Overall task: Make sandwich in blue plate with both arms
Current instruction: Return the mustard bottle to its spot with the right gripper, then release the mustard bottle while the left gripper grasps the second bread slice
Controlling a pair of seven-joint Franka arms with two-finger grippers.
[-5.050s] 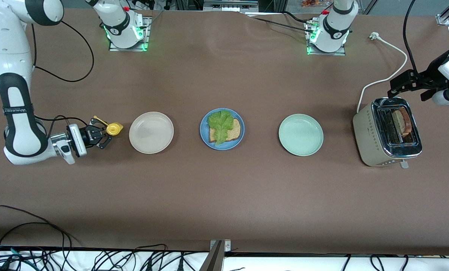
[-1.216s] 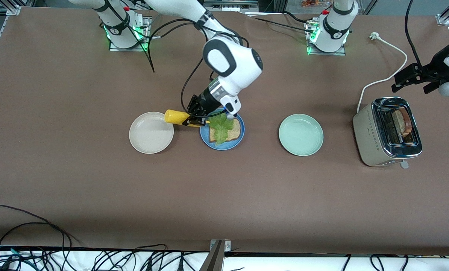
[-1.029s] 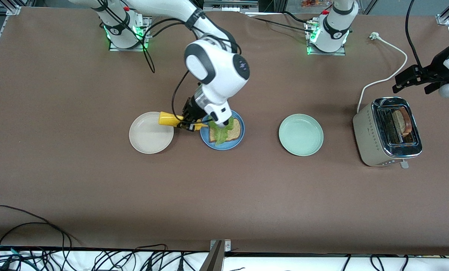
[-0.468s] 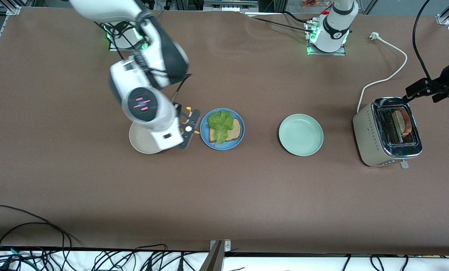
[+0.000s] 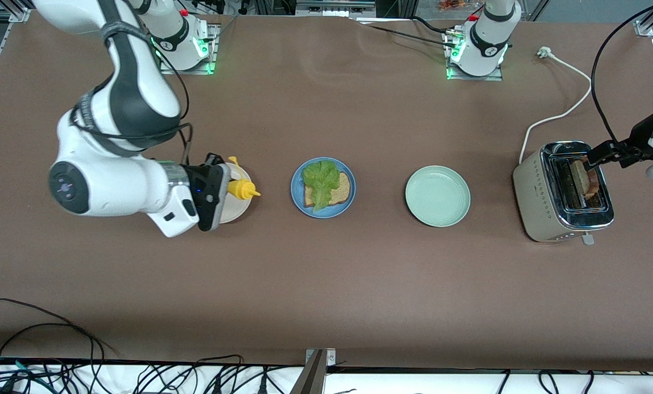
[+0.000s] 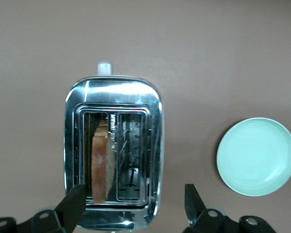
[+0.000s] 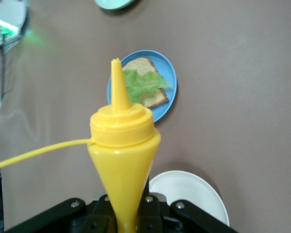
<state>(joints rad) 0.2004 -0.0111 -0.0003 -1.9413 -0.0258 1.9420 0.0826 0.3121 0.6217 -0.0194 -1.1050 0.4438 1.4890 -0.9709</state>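
In the front view, the right gripper (image 5: 229, 189) is seen clamped tight on the yellow squeeze bottle (image 5: 243, 190). A second ago the bottle was held over the blue plate (image 5: 295, 191); now it has been pulled away and is held over the cream plate (image 5: 246, 202), at 9 o'clock from the blue plate. On the blue plate only one bread slice (image 5: 342, 189) with the lettuce leaf (image 5: 320, 180) on it is seen, so a top slice is still needed. The left gripper (image 5: 605, 154) has been brought over the toaster (image 5: 545, 219), far out at 3 o'clock from the blue plate. In the left wrist view, the left gripper (image 6: 134, 194) is seen wide open with nothing in it, over the toaster (image 6: 150, 97) and its second bread slice (image 6: 100, 165). It is probably about to be picked up. In the right wrist view, the yellow squeeze bottle (image 7: 123, 145) is seen gripped by its narrow body.
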